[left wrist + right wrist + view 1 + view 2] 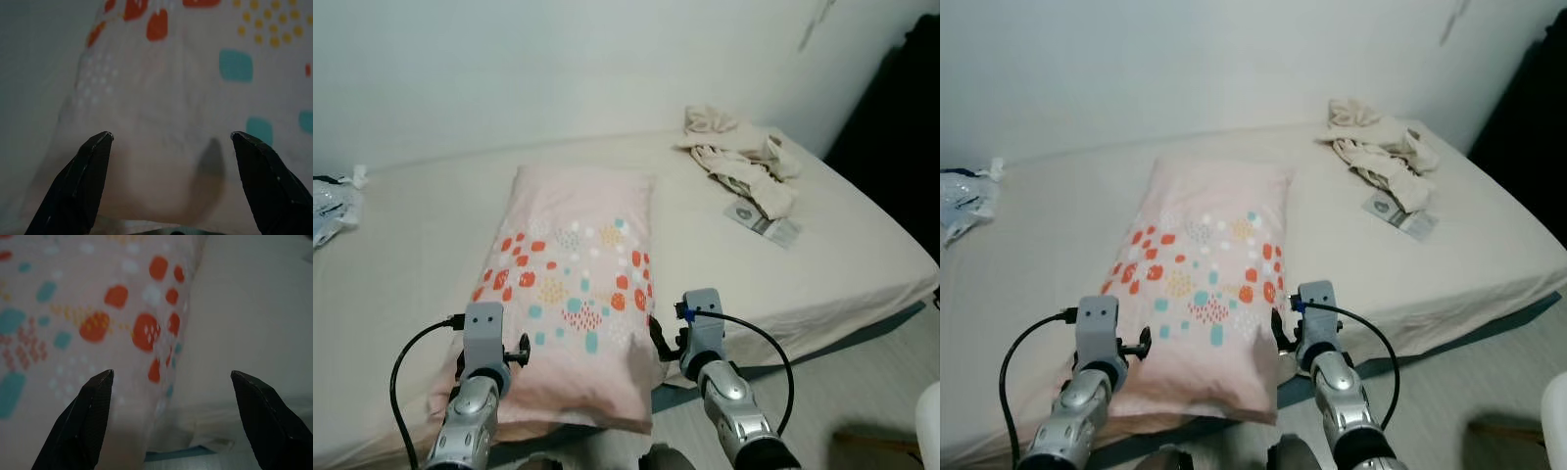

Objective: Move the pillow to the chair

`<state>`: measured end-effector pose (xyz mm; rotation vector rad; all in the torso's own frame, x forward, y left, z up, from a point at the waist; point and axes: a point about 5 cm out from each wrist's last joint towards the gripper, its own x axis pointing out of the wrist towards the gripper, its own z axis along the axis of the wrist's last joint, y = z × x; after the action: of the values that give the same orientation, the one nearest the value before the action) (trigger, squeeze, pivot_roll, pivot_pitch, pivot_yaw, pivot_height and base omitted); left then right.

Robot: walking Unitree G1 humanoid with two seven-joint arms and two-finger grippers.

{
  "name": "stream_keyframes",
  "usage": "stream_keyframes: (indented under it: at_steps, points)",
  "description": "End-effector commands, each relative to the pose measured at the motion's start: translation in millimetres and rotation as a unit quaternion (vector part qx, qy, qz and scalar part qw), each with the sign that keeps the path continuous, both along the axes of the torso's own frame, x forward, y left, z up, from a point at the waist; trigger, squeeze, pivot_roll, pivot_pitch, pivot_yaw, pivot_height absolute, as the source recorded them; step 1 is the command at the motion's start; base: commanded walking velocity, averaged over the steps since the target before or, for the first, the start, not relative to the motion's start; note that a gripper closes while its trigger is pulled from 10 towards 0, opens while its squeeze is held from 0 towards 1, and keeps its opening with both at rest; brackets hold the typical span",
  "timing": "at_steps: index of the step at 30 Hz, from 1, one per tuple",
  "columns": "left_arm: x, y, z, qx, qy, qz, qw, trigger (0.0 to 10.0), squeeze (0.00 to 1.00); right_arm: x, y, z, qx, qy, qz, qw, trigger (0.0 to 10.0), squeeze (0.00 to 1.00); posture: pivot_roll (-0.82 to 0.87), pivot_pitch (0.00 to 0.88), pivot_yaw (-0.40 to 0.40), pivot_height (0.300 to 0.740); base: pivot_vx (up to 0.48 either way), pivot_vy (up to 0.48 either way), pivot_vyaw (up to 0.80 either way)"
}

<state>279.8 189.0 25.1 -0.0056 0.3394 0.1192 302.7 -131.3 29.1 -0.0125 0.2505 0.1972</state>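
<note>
I see the pillow (573, 294) lying flat on the bed (842, 245), its long axis running away from me toward the wall, one short end hanging at the near bed edge. Its pink cover carries red, teal and yellow spots. My left claw (168, 186) sits at the pillow's near left corner, fingers spread wide and released, fabric between them. My right claw (168, 421) is at the near right corner, also spread and gripping nothing, straddling the pillow's edge and the sheet. Crumpled cloth (739, 157) lies far right on the bed.
</note>
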Motion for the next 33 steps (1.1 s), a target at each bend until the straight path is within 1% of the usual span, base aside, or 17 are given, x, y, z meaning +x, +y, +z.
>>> stream_keyframes:
  at_steps: [1,5,9,11,13,19,22,23,27,29,30,32,33]
  points:
    - [-4.2,2.5,-3.1,0.005,0.011,-0.005,1.0,10.0,0.0,-3.4,-1.1,-4.2,0.005,0.006,-0.012,1.0,10.0,0.0,-0.07,0.115,0.0,0.633,0.0,0.0,0.0]
    - [-2.3,3.1,0.0,-0.004,0.009,-0.004,1.0,10.0,0.0,-4.0,-1.9,-4.7,0.004,0.005,-0.013,1.0,10.0,0.0,-0.06,0.116,0.002,0.633,0.0,0.0,0.0]
    - [-0.7,3.0,1.8,-0.005,0.006,-0.006,1.0,10.0,0.0,-4.7,-2.4,-5.5,0.004,0.007,-0.012,1.0,10.0,0.0,-0.06,0.114,0.001,0.633,0.0,0.0,0.0]
    - [2.4,3.5,5.0,-0.004,0.002,-0.008,1.0,10.0,0.0,-6.0,-3.3,-6.3,0.004,0.007,-0.012,1.0,10.0,0.0,-0.06,0.111,0.004,0.623,0.0,0.0,0.0]
    - [4.2,3.8,7.3,-0.004,-0.001,-0.008,1.0,10.0,0.0,-5.5,-4.0,-5.1,0.008,0.002,-0.016,1.0,10.0,0.0,-0.05,0.106,0.009,0.623,0.0,0.0,0.0]
    - [5.5,3.5,8.5,-0.003,-0.001,-0.012,1.0,10.0,0.0,-4.3,-2.6,-4.1,0.012,0.002,-0.013,1.0,10.0,0.0,-0.06,0.105,0.012,0.614,0.0,0.0,0.0]
    - [6.9,3.0,9.3,-0.003,0.0,-0.013,1.0,10.0,0.0,-3.0,-1.8,-1.1,0.022,-0.008,-0.016,1.0,10.0,0.0,-0.06,0.105,0.014,0.605,0.0,0.0,0.0]
    - [8.2,2.2,10.4,-0.006,-0.001,-0.012,1.0,10.0,0.0,-2.7,-0.2,-0.6,0.03,-0.007,-0.009,0.999,10.0,0.0,-0.06,0.105,0.016,0.605,0.0,0.0,0.0]
    - [10.9,3.1,14.2,-0.023,-0.009,-0.001,1.0,10.0,0.0,-2.2,2.8,1.0,0.028,-0.008,0.003,1.0,10.0,0.0,-0.06,0.11,0.016,0.59,0.0,0.0,0.0]
    - [11.2,11.4,16.2,-0.035,-0.013,0.014,0.999,10.0,0.0,-0.8,6.0,5.6,0.041,-0.02,0.011,0.999,10.0,0.0,-0.06,0.114,0.016,0.59,0.0,0.0,0.0]
    - [11.2,11.4,16.2,-0.035,-0.013,0.014,0.999,10.0,0.0,-0.8,6.0,5.6,0.041,-0.02,0.011,0.999,10.0,0.0,-0.06,0.114,0.016,0.59,0.0,0.0,0.0]
    - [11.7,36.2,24.7,-0.088,-0.041,0.07,0.993,10.0,0.0,0.5,11.8,10.5,0.046,-0.03,0.034,0.998,10.0,0.0,-0.06,0.121,0.019,0.59,0.0,0.0,0.0]
    - [11.7,36.2,24.7,-0.088,-0.041,0.07,0.993,10.0,0.0,0.5,11.8,10.5,0.046,-0.03,0.034,0.998,10.0,0.0,-0.06,0.121,0.019,0.59,0.0,0.0,0.0]
